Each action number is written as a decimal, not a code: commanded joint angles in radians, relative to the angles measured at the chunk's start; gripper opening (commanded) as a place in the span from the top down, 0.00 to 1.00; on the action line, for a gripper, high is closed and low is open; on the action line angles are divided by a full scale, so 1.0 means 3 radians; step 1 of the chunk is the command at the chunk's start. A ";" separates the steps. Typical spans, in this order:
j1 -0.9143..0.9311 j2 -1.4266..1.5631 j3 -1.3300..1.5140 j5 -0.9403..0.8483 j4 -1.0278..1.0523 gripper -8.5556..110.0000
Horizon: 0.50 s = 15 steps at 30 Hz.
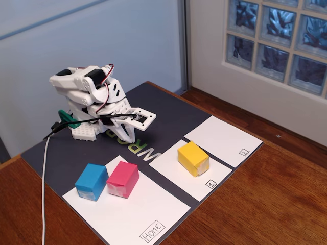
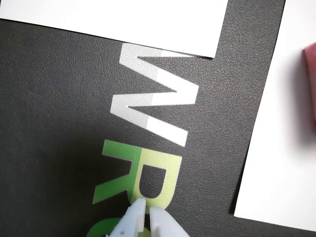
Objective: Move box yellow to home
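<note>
In the fixed view the yellow box (image 1: 192,157) stands on the small white sheet marked "1" (image 1: 173,166), right of the mat's centre. Home (image 1: 148,214) is the large white sheet at the front, with "HOME" written in its near corner. The white arm is folded up at the back left. Its gripper (image 1: 127,136) points down at the dark mat, well apart from the yellow box. In the wrist view the gripper (image 2: 147,210) is shut with nothing in it, over the green letters. The yellow box does not show in that view.
A blue box (image 1: 92,181) and a pink box (image 1: 123,179) stand side by side on the back part of home; the pink box's edge (image 2: 310,84) shows in the wrist view. A sheet marked "2" (image 1: 223,140) lies at the right. A white cable (image 1: 45,173) runs down the left.
</note>
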 commanded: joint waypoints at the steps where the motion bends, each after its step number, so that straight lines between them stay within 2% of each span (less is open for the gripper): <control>1: -0.0015 0.0169 0.0000 0.0005 0.0205 0.93; 15: 0.0210 0.0174 0.0000 0.0041 0.0194 0.93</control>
